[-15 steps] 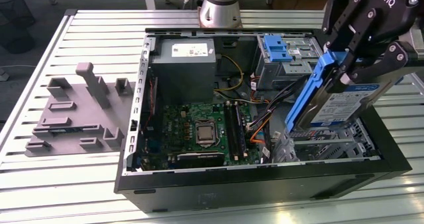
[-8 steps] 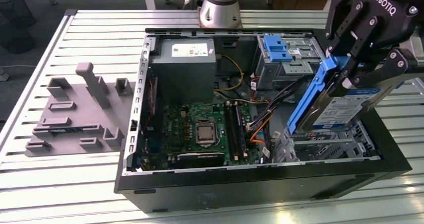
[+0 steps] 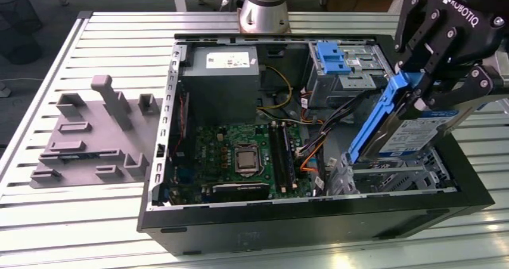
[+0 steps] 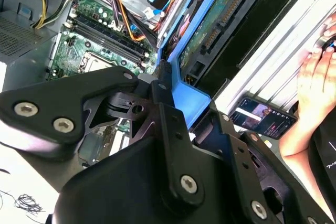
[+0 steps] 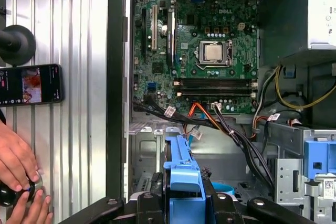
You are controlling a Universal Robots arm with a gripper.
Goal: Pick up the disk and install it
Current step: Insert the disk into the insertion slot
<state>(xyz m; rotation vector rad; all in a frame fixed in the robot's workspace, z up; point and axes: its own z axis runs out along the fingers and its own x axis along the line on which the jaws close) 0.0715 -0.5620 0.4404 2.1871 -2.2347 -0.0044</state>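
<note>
On the counter [image 3: 80, 221] the open case [image 3: 318, 227] lies on its side, inside facing up for reach; the disk [image 3: 413, 135] hangs tilted above the metal bay [image 3: 397, 176], lower edge aimed in. The claw [image 3: 435, 99] is clamped on its blue carrier, likely to steer it

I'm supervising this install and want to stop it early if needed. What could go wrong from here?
1. The disk hangs tilted in the jaws over the metal bay; entering askew, its blue carrier could jam on the bay's edge.
2. Loose cables run right beside the bay and might be snagged or pinched.
3. A person's hand rests on the table beside the case, near the arm's working area.
</note>
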